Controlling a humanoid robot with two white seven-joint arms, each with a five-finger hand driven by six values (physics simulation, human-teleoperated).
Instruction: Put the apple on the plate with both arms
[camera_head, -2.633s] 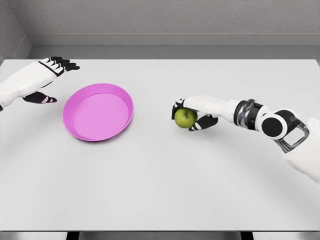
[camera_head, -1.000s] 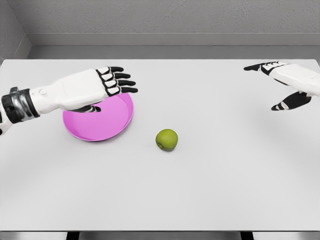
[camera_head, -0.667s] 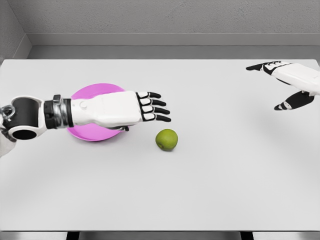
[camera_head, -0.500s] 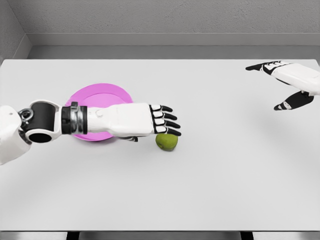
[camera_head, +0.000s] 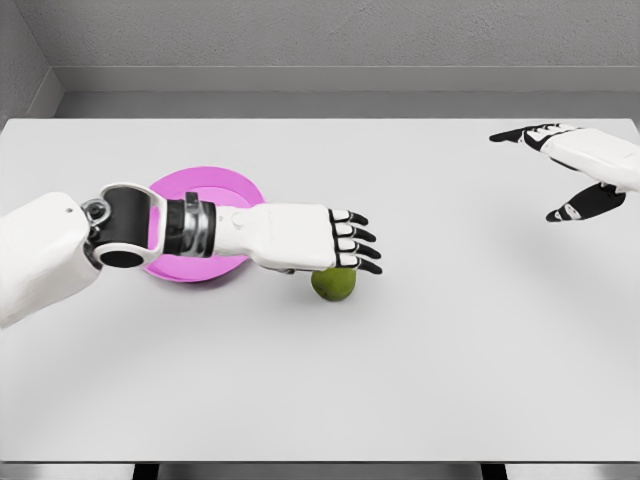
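Note:
A green apple (camera_head: 334, 284) lies on the white table (camera_head: 400, 360) just right of the pink plate (camera_head: 205, 187). My left hand (camera_head: 345, 247) reaches across the plate and hovers right over the apple, palm down, fingers stretched out flat and covering the apple's top. The fingers are open and not wrapped around the fruit. The left forearm hides most of the plate's near half. My right hand (camera_head: 570, 175) hangs open at the far right edge, well away from the apple.
A grey wall (camera_head: 320, 40) runs along the back of the table. The table's front edge (camera_head: 320, 463) shows at the bottom of the view.
The right hand let go of the apple and pulled back to the far right. The left arm swung from the far left across the plate and now has its open hand over the apple.

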